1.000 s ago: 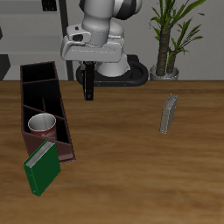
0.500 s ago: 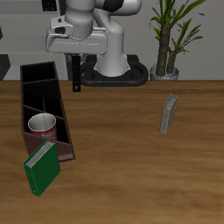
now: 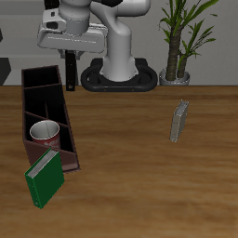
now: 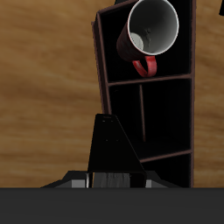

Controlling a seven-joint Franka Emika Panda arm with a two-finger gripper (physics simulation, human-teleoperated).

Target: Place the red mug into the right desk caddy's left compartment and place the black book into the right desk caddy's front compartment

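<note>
I had the gripper (image 3: 69,84) hanging beside the caddy's (image 3: 70,130) back end, holding the book (image 4: 111,150) clamped upright between its fingers; the mug (image 3: 43,134) stood in the caddy's left compartment (image 4: 145,79), its handle toward the slanted divider. A green book (image 3: 44,178) stood just in front of the caddy's front end; a thin grey book (image 3: 178,121) stood well apart across the table (image 3: 139,177).

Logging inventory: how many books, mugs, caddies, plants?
Books: 3 (green hardcover book, thin grey book, black hardcover book held by gripper)
Mugs: 1 (red patterned mug)
Caddies: 1 (long maroon box caddy)
Plants: 1 (green potted plant)
Total: 6
</note>
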